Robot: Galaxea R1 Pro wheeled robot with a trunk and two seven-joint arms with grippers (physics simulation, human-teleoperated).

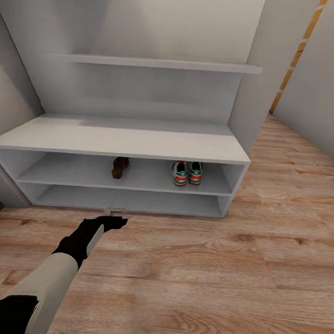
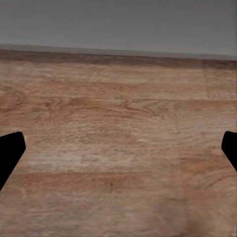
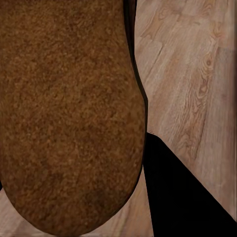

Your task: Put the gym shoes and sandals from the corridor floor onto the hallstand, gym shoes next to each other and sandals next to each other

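On the rack (image 1: 139, 143), the upper open shelf already holds both gym shoes (image 1: 186, 172), side by side and touching, heels outward. One sandal (image 1: 120, 167) stands well apart from them on the same shelf, further left.

My right wrist view is mostly taken up by a brown, grainy oval: I take it for the second sandal (image 3: 69, 113), sole or footbed towards the lens, with a black finger (image 3: 177, 197) just beside it and floor (image 3: 197, 74) behind. I judge the right claw is clamped on it, though I cannot see the pads meet it.

My left gripper (image 1: 115, 222) hangs low over the floor in front of the rack, fingers spread wide and empty.

The sandal should be light, flat and fairly stiff along the sole, its straps soft. A pinch across the sole edge suits it best; leather may slide, so I'd keep it level and set it beside its mate.
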